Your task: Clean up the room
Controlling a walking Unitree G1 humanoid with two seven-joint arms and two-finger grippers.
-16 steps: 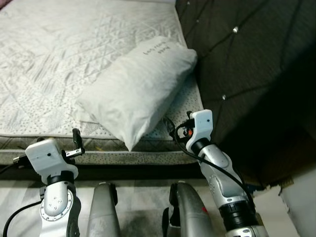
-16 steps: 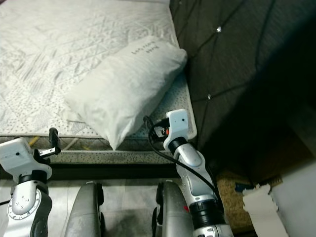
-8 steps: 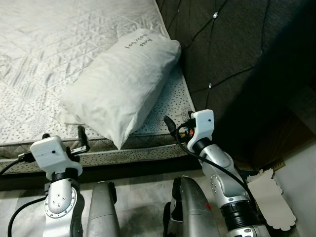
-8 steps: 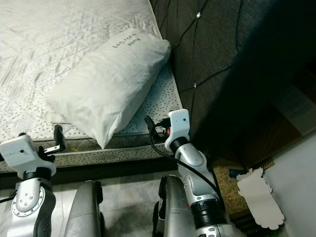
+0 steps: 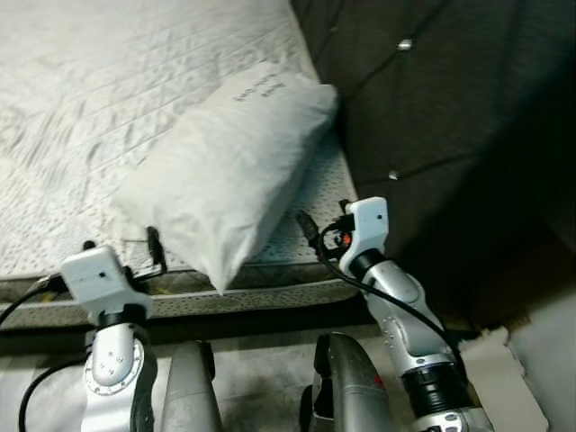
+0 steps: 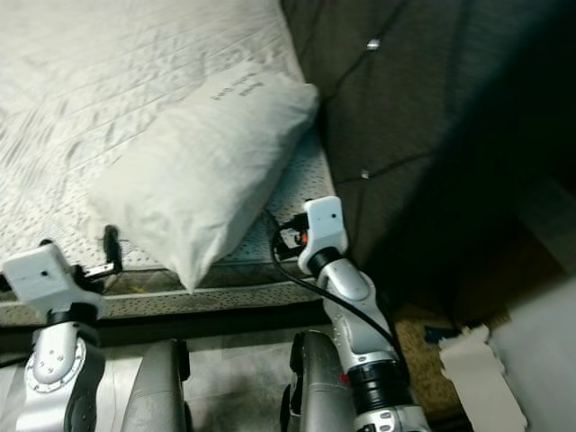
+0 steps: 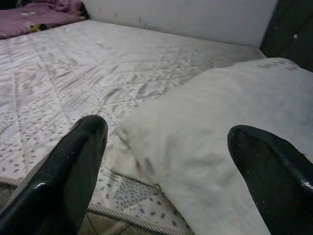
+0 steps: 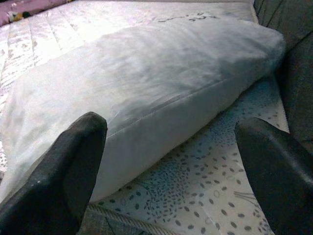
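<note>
A white pillow (image 5: pixel 229 162) with handwriting near its far end lies slantwise on the quilted mattress (image 5: pixel 81 99), at the corner by the headboard. Its near tip overhangs the mattress edge. My left gripper (image 5: pixel 121 241) is open, low in front of the mattress edge, just left of the pillow's near tip. In the left wrist view the left gripper (image 7: pixel 166 128) faces the pillow (image 7: pixel 220 122) with nothing between its fingers. My right gripper (image 5: pixel 324 216) is open beside the pillow's right flank, over the mattress corner. In the right wrist view the right gripper (image 8: pixel 171 122) faces the pillow's long side (image 8: pixel 146 88).
A dark tufted headboard (image 5: pixel 450 117) rises along the right. A white sheet-like object (image 6: pixel 481 373) lies on the floor at the lower right. Purple bedding (image 7: pixel 34 12) sits at the far side of the mattress. My legs (image 5: pixel 346 387) stand against the bed base.
The whole picture has shifted and blurred, so the camera moved. Pillow lies as before on the mattress; both grippers stay open in the same places by it.
</note>
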